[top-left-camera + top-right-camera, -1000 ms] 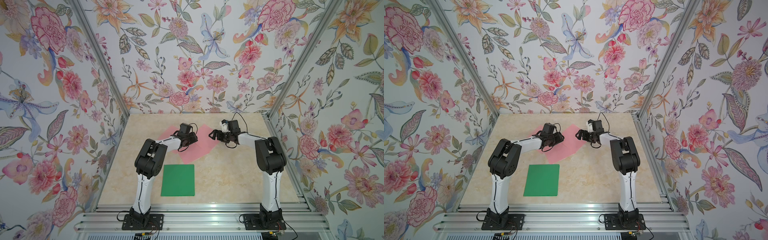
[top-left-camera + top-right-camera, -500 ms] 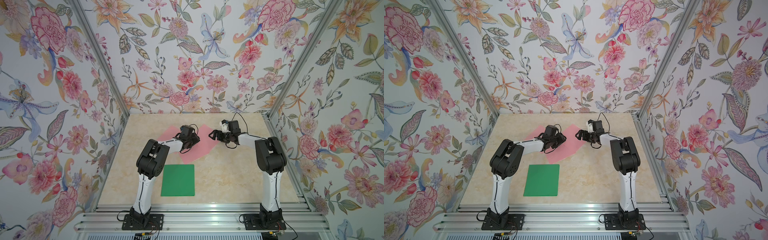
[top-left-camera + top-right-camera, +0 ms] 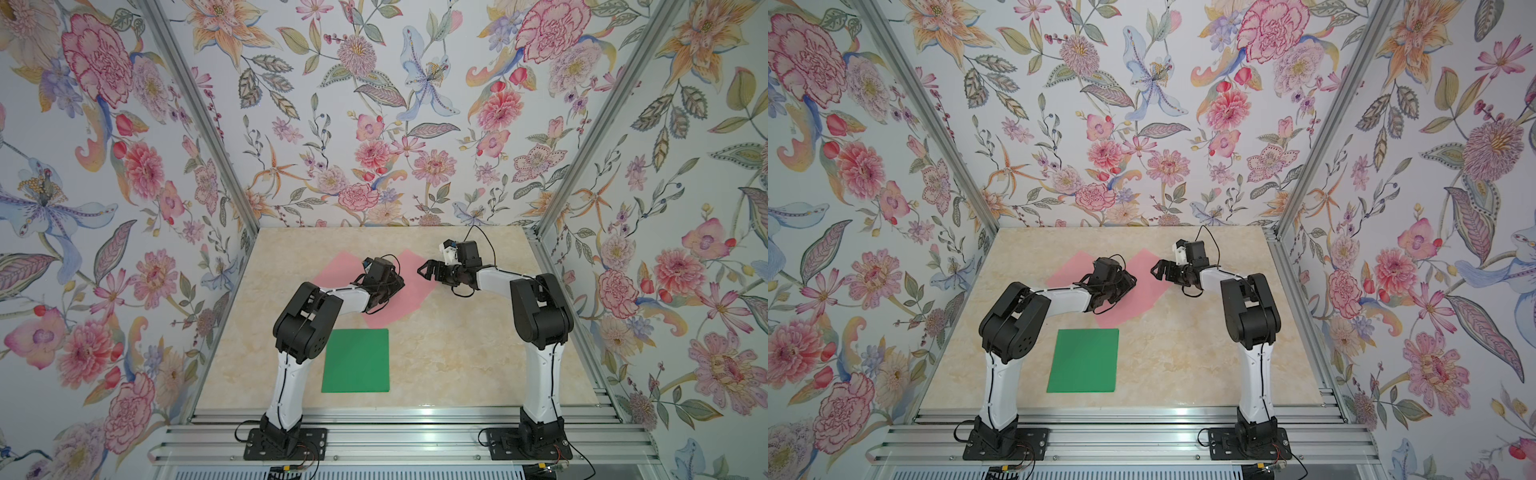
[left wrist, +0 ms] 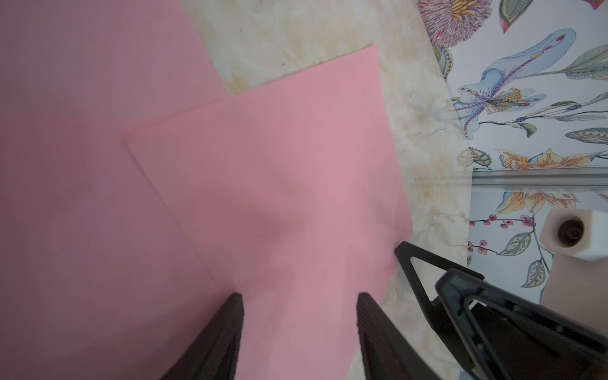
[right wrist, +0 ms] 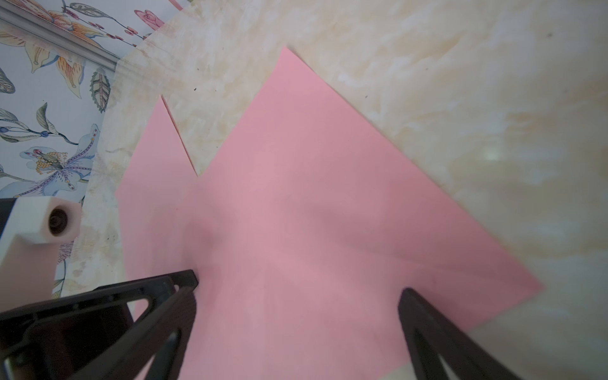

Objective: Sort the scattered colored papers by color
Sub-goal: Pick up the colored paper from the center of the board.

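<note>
Two light pink papers overlap at mid-table; the upper pink paper [image 3: 415, 296] [image 3: 1144, 296] [image 4: 279, 164] [image 5: 312, 197] partly covers the lower pink paper [image 3: 337, 269] [image 3: 1070, 269] [image 4: 82, 131] [image 5: 154, 171]. A green paper [image 3: 356, 360] [image 3: 1084, 360] lies alone nearer the front. My left gripper [image 3: 390, 286] [image 3: 1126, 284] [image 4: 299, 296] is open, low over the upper pink paper, with nothing between its fingers. My right gripper [image 3: 424, 270] [image 3: 1156, 270] [image 5: 299, 286] is wide open at that sheet's right side, its fingers straddling bare pink surface. The two grippers are close together.
The beige marble tabletop [image 3: 457, 353] is boxed in by flowered walls [image 3: 374, 124] on three sides, with aluminium posts [image 3: 582, 145] at the back corners. An aluminium rail [image 3: 395, 419] runs along the front and carries both arm bases.
My left gripper has slid a little to the right and toward the front over the pink papers. The right arm looks unmoved, but the upper pink paper has shifted a little.
</note>
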Available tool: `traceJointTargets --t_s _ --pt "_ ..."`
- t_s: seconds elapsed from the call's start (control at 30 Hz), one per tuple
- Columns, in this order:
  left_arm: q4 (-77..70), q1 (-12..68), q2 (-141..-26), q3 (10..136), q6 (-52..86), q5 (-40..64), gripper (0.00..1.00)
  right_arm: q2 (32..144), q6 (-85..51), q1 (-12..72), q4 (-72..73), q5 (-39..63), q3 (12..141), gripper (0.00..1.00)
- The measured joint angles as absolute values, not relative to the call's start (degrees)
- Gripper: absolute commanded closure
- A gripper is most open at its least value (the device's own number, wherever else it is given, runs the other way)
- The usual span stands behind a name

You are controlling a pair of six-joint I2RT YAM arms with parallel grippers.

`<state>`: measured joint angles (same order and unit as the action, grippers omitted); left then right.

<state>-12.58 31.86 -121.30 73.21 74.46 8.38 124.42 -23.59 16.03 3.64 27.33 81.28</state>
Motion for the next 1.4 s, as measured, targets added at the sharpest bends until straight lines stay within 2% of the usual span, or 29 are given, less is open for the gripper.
traceJointTargets --t_s 0.37,1.03,1.4 --pt "-12.8 33.0 -119.9 71.2 77.1 6.6 0.40 124.4 -24.3 16.0 4.7 27.7 80.8 0.00" --pt "-23.3 33.1 -123.7 71.5 84.1 6.6 0.40 124.4 -24.9 15.9 7.0 28.2 79.7 0.00" --pt "-27.9 33.3 -129.4 77.5 84.4 7.1 0.40 124.4 -24.9 15.9 7.1 28.3 79.7 0.00"
